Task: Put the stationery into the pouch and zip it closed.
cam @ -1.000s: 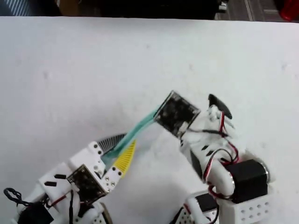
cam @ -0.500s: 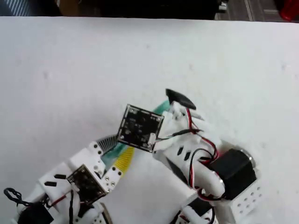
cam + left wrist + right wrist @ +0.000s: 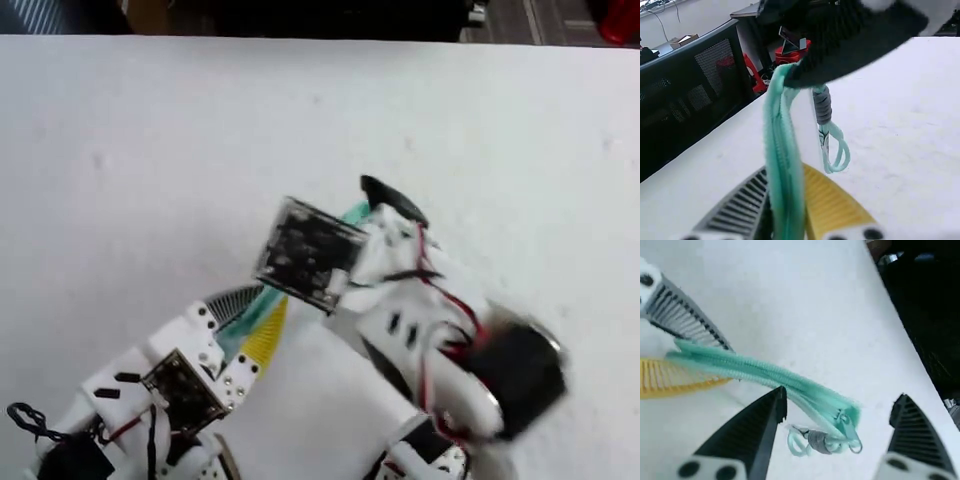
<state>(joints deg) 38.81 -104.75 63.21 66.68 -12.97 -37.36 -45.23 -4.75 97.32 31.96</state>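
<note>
Right tool [image 3: 840, 396] swung over pouch [image 3: 765, 372], spread wide, left tool [image 3: 787, 215] clamping it, contents hidden

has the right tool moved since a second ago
Yes. In the high view the right tool swung left along the pouch, closer to the left tool, which stayed put clamping the pouch's end.

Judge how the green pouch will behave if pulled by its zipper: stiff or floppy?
Probably floppy: the pouch is thin fabric, pinched at one end by the left gripper. Likely light, as it looks flat. Its cord pull dangles loose, so may swing when touched.
</note>
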